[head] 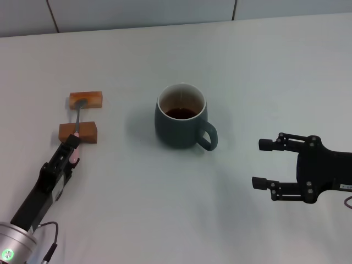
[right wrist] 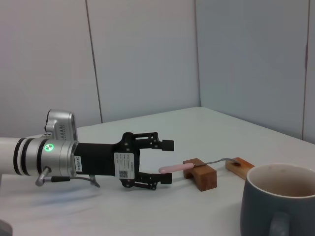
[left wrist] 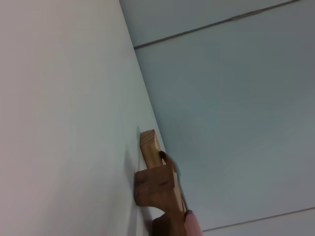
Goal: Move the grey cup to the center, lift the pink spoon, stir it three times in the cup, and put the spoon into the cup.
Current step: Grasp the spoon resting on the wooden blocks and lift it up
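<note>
Spoon [head: 78, 117], light, slim and likely slippery, bridged two blocks [head: 80, 132] left of the cup [head: 180, 116]; left gripper [head: 72, 152] fingers wide around its pink handle, right gripper [head: 268, 163] idle, fingers wide.

The grey cup [head: 180, 116] looks like smooth glazed ceramic, satin grey-teal outside and glossy white inside. At its 9 o'clock, the pink spoon [head: 78, 117] has a shiny metal bowl and shaft and a matt pale pink handle. It lies across two wooden blocks [head: 86, 99] with visible grain. The counter [head: 165, 209] is plain matt white. The left hand [head: 72, 153] and right hand [head: 264, 163] are matt black plastic.
</note>
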Robot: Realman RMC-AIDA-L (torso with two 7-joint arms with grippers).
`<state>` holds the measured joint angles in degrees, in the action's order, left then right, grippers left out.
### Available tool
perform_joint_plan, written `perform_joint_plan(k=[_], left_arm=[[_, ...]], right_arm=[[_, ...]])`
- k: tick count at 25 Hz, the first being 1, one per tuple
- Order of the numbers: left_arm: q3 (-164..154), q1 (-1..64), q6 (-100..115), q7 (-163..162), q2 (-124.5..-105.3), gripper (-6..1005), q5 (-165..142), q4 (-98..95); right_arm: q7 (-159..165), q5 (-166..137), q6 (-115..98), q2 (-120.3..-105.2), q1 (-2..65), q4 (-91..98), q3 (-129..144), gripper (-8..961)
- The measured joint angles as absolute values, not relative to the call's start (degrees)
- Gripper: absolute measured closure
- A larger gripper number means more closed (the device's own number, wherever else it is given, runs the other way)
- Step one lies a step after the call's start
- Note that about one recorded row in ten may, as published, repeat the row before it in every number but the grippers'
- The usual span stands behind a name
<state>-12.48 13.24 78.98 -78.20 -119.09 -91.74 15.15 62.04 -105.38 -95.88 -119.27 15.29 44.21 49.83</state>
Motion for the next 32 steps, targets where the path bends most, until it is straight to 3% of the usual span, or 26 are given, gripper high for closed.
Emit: perform_joint_plan(k=[32], left_arm=[[-11.69, 14.55, 77.63, -78.94, -119.18, 187, -91.72, 16.42]], right_arm=[[62.05, -105.59, -95.88, -119.27, 15.29, 44.2, 49.83, 170]])
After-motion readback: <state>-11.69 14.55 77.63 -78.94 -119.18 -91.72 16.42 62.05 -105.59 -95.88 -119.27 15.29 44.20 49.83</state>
